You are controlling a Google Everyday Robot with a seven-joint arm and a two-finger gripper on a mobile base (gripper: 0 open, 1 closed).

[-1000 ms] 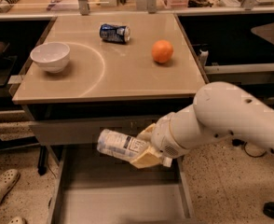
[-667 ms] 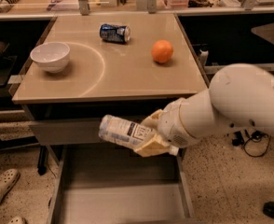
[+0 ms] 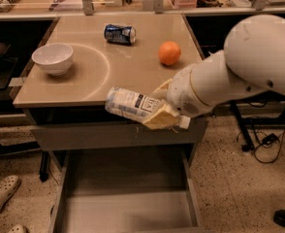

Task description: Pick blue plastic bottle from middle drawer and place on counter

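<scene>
My gripper [image 3: 158, 111] is shut on the blue plastic bottle [image 3: 128, 103], a clear bottle with a whitish-blue label. I hold it lying sideways at the front edge of the counter [image 3: 118, 72], its base pointing left, just above the tabletop's level. The middle drawer [image 3: 125, 203] stands pulled open below, with a bare grey floor. My white arm [image 3: 249, 67] comes in from the right.
On the counter are a white bowl [image 3: 53, 58] at the left, a dark blue soda can [image 3: 119, 34] lying at the back and an orange [image 3: 169, 53] at the right. A closed drawer front [image 3: 108, 136] sits under the counter's edge. Sandals [image 3: 2, 198] lie on the floor at the left.
My gripper has lifted the bottle up from in front of the upper drawer front to the counter's front edge, moving slightly right.
</scene>
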